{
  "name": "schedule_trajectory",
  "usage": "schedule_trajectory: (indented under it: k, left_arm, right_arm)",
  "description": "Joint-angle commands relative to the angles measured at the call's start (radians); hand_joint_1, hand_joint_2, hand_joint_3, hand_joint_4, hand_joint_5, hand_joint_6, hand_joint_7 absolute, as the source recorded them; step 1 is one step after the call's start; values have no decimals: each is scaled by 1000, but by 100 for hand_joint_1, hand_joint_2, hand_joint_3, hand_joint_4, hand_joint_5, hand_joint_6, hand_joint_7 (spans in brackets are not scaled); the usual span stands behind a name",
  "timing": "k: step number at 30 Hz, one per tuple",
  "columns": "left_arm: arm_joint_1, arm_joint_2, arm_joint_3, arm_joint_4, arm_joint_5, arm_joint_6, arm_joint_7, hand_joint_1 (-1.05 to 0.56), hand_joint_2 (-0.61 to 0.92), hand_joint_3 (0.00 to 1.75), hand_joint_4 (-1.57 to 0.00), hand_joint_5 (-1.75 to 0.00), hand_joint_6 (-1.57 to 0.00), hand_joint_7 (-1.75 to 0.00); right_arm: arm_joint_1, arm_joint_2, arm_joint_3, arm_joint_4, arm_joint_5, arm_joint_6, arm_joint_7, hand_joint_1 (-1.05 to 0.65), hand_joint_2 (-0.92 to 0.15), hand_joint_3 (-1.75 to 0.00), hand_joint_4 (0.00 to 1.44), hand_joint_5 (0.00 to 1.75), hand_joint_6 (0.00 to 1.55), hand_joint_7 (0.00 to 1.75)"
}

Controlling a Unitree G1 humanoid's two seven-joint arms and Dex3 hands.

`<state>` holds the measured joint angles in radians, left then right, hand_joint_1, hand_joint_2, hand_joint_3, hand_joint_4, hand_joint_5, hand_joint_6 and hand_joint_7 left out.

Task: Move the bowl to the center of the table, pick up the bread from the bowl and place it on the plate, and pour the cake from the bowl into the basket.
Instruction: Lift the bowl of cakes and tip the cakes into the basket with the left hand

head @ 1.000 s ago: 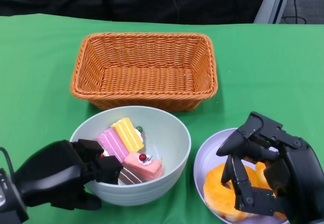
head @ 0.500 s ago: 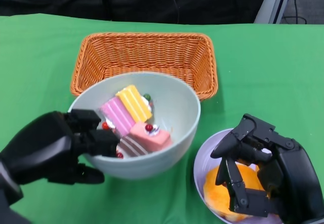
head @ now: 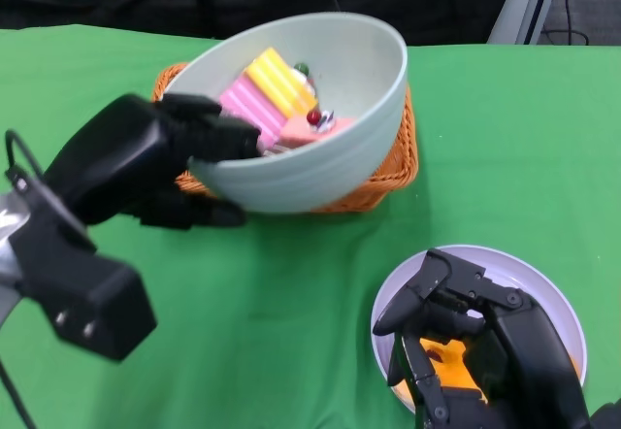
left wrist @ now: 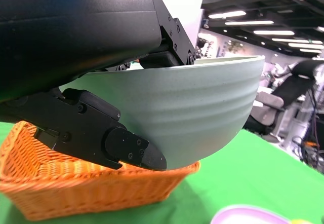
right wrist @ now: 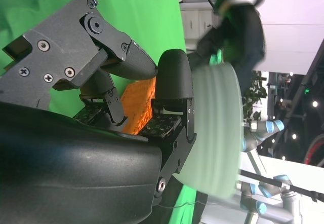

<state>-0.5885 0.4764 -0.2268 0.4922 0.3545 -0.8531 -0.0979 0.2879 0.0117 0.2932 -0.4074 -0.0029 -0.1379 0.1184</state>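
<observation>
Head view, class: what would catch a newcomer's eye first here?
The pale green bowl, held in the air by the left hand over the orange wicker basket at the far side of the green table, with bright cake slices inside. Next, the right hand over the bread on the plate, near right.

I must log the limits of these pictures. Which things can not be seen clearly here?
- Basket inside: head view, hidden behind the lifted bowl.
- Bread: head view, mostly covered by the right hand.
- Cakes: absent from both wrist views; the bowl wall hides them.
- Plate: left wrist view, cut off by the edge.
</observation>
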Motion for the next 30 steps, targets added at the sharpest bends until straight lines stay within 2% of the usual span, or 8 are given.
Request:
schedule_trajectory:
  k: [1, 5, 8, 12, 18, 24, 30]
  left_arm:
    - [-93, -42, 17, 82, -61, 26, -40, -21, 92, 30, -67, -174, -78, -104]
    - [-158, -88, 18, 172, -62, 57, -56, -21, 92, 32, -68, -175, -75, -110]
    - [-239, -152, 12, 298, -48, 105, -39, -20, 92, 35, -72, -175, -68, -136]
    - [-304, -216, 17, 406, -57, 125, -33, -24, 92, 38, -75, -175, -61, -153]
    - [-379, -311, 59, 511, -117, 181, -55, -24, 92, 44, -73, -175, -58, -156]
    - [-414, -392, 126, 571, -212, 251, -113, -27, 92, 47, -80, -175, -63, -150]
    - [-431, -461, 230, 600, -359, 386, -228, -25, 90, 50, -78, -175, -64, -151]
  right_arm:
    - [3, -14, 6, 27, 12, -32, 20, -3, -47, -127, 80, 162, 74, 134]
    - [7, -13, 9, 39, 22, -32, 35, -4, -48, -127, 79, 162, 74, 134]
    - [14, -5, 17, 51, 31, -25, 37, -2, -46, -129, 82, 162, 75, 134]
    - [16, -5, 20, 69, 28, -34, 33, -3, -44, -131, 83, 162, 76, 134]
    - [11, -5, 26, 94, 30, -46, 36, -4, -43, -133, 82, 164, 76, 135]
    - [-2, 1, 30, 134, 17, -88, 29, -5, -41, -136, 83, 164, 76, 137]
    - [-2, 2, 33, 134, 23, -71, 31, -7, -42, -136, 83, 165, 76, 136]
